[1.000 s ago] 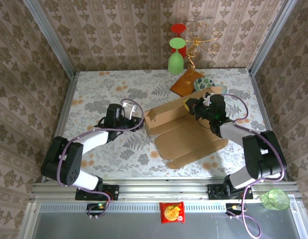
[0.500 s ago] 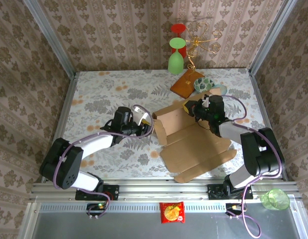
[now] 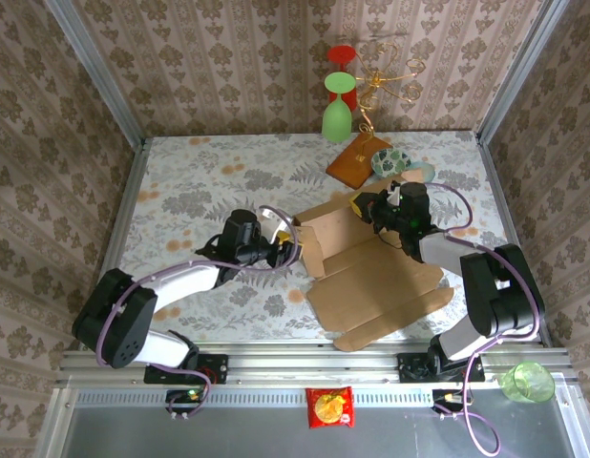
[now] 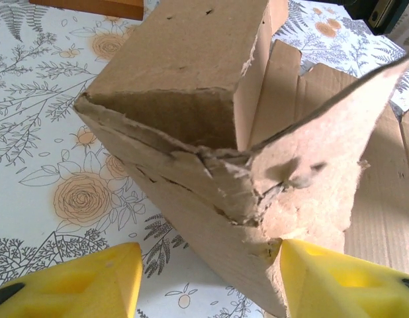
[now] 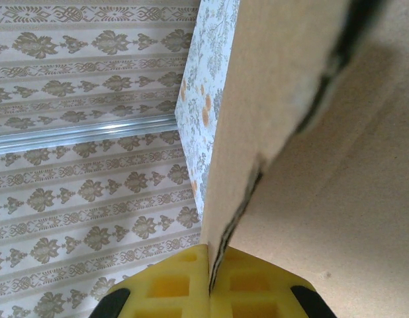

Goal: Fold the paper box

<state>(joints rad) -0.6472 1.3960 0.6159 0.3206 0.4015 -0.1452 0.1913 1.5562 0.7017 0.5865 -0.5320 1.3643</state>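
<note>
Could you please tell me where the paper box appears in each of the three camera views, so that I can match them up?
Top external: the paper box lies right of centre, partly folded up.
Left wrist: its raised, torn corner fills the middle of the picture.
Right wrist: its upright wall takes the right half, seen edge-on.
Shared landmark: the floral table under the box.

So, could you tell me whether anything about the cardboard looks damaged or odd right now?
Yes. In the left wrist view, the paper box has a torn, crumpled corner facing the open left gripper: the raised walls meet in ragged, frayed edges rather than a clean fold.
</note>
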